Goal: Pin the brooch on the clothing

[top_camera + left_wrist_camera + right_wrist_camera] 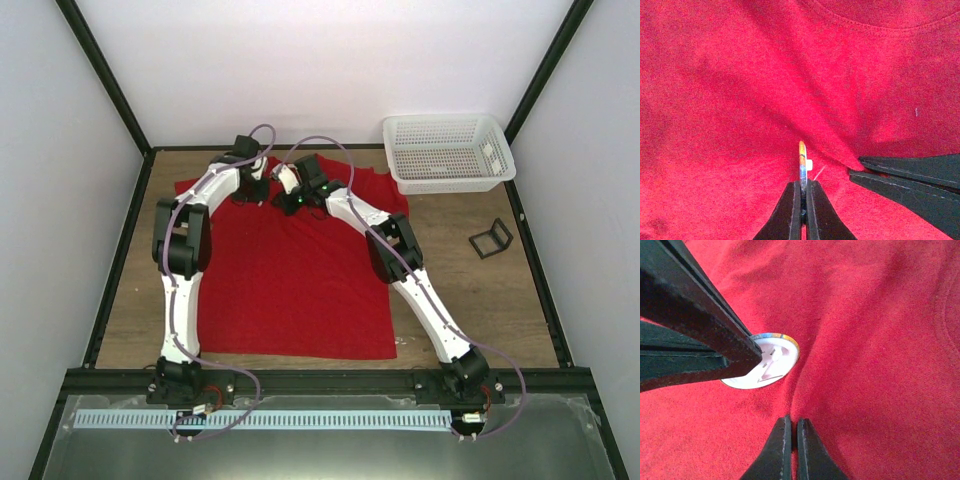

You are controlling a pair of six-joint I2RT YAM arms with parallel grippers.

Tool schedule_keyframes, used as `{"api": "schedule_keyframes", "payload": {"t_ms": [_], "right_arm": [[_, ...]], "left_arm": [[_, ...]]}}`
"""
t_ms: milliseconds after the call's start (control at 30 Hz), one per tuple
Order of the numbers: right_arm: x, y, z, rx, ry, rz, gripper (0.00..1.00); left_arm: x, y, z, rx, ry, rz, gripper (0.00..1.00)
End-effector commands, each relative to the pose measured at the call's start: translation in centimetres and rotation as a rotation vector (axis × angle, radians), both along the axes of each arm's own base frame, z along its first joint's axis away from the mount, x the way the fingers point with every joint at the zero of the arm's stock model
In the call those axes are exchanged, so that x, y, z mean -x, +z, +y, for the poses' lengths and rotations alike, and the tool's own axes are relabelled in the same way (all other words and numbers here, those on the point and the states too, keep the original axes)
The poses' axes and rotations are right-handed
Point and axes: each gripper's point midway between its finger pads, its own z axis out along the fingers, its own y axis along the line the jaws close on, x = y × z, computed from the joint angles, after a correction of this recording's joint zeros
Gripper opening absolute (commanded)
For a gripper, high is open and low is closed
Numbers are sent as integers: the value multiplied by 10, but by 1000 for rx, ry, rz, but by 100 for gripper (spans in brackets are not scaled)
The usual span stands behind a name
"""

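The red T-shirt (pixel 290 280) lies flat on the table, neck toward the far side. My left gripper (pixel 803 184) is shut on the brooch (pixel 802 159) and holds it edge-on, its rim against the cloth just below the collar. In the right wrist view the brooch (pixel 774 364) shows its white back and thin pin, with the left fingers (pixel 705 335) clamped over it. My right gripper (pixel 791 421) is shut on a raised fold of the shirt (pixel 870 365) right beside the brooch. In the top view both grippers meet near the collar (pixel 275 192), where the brooch is hidden.
A white mesh basket (pixel 447 152) stands at the back right. A black wire-frame stand (pixel 491 238) sits on the bare wood right of the shirt. Dark frame rails run along the table edges.
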Motion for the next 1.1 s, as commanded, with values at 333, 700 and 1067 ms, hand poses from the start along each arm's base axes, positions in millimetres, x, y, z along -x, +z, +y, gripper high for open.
{"api": "schedule_keyframes", "payload": {"t_ms": [333,700,1067], "right_arm": [[-8,30,1,-86,8,-14,1],[-2,30,4,-105,48,-6,1],[-2,30,4,-101,50,-7,1]], "left_arm": [[12,-16,-7,-59,-90,-23,0],[13,-21,-18,-78,-145,-13,0],[8,-19,-26,-77,-155,-34,0]]}}
